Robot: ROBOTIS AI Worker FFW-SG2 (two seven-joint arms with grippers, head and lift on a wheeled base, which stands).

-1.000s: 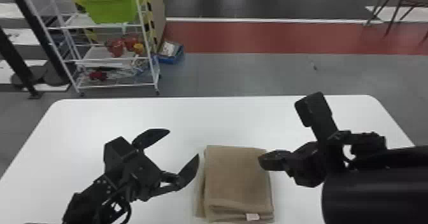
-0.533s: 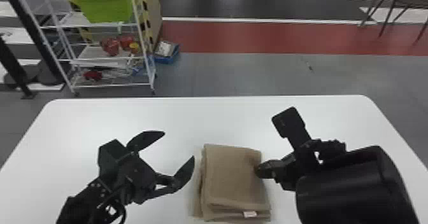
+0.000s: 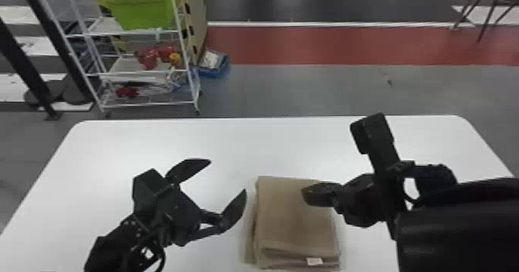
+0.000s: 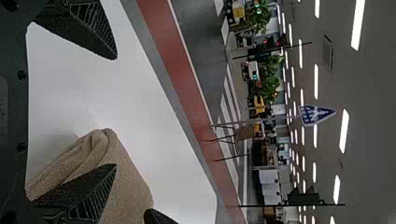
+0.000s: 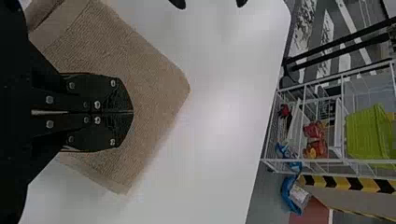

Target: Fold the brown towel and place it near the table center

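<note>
Right claw (image 3: 307, 196) clenched, flat black fingers over the brown towel (image 3: 291, 225), a folded, layered rectangle of nubbly cloth lying on the smooth, white, round-cornered counter (image 3: 247, 140), left claw (image 3: 228, 175) spread wide beside it.

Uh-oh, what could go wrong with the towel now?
The right gripper, jaws shut over the brown towel, might brush the top and mess up the fold. The left gripper, jaws open beside the towel, could bump its side and push the layers crooked.
</note>
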